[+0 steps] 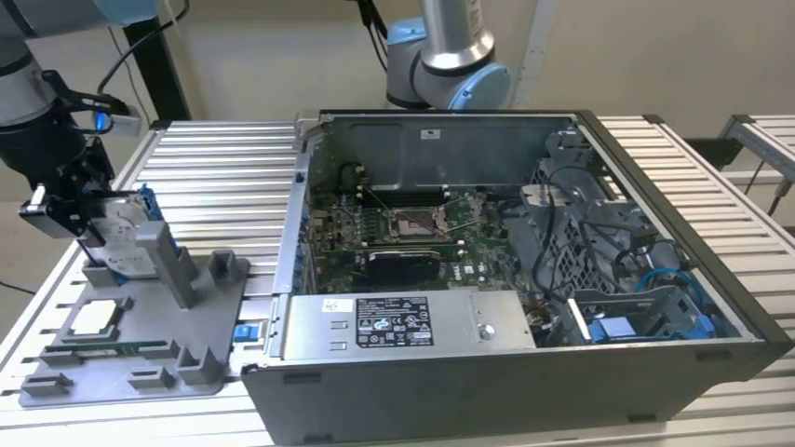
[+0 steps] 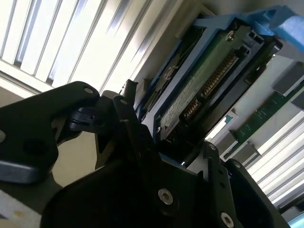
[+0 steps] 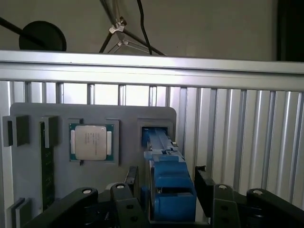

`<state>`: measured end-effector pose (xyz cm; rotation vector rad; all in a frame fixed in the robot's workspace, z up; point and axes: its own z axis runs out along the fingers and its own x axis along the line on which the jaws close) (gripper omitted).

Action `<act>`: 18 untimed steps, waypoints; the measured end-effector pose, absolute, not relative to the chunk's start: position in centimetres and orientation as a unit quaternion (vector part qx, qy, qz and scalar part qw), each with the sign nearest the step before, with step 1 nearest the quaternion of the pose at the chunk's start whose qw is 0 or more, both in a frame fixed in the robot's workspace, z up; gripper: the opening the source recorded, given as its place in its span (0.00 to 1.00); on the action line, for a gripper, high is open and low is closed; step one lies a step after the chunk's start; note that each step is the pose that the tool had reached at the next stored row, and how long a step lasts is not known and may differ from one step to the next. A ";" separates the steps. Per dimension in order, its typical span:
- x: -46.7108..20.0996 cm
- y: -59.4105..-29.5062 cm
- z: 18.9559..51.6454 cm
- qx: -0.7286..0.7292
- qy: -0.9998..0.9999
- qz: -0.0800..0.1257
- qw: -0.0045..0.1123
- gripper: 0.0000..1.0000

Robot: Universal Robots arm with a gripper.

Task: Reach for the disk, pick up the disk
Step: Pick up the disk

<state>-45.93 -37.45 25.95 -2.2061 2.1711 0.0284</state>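
- Closest to the exterior camera stands the open computer case [image 1: 497,391] with its motherboard [image 1: 410,233] exposed. It sits just beside the grey tray [image 1: 137,372] [image 3: 128,118], on the exterior view's right of it, and both rest on a slatted metal table [image 1: 223,158].
- Another robot arm [image 1: 448,70] rises beyond the case, well apart from the tray.
- That tray is a moulded holder with posts and pockets.
- My claw [image 1: 60,207] [image 3: 167,185] [image 2: 168,123] hangs over the tray's far corner, on the exterior view's left, and straddles the disk. I am not clamped on, merely open around it (both wrist views have me right up against the blue rails).
- My target, the disk [image 1: 118,237] [image 3: 164,156] [image 2: 204,80], stands upright on edge at that same far corner of the tray. Its white label is turned toward the exterior camera. In the first wrist view its far end sits in a tray pocket, and the second wrist view shows its circuit-board side.
- One memory stick [image 1: 112,349] [image 3: 47,166] lies in a long tray slot, just beside the chip.
- Smallest is the CPU chip [image 1: 100,319] [image 3: 91,142], flat in a square tray pocket and apart from the disk.
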 end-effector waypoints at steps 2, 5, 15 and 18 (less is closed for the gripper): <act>-45.9 -37.4 26.0 -0.713 0.701 0.009 0.023 0.00; -45.9 -37.5 26.0 -0.713 0.701 0.009 0.023 0.00; -45.9 -37.4 25.9 -0.712 0.701 0.009 0.023 0.00; -45.8 -37.5 26.0 -0.713 0.701 0.009 0.023 0.00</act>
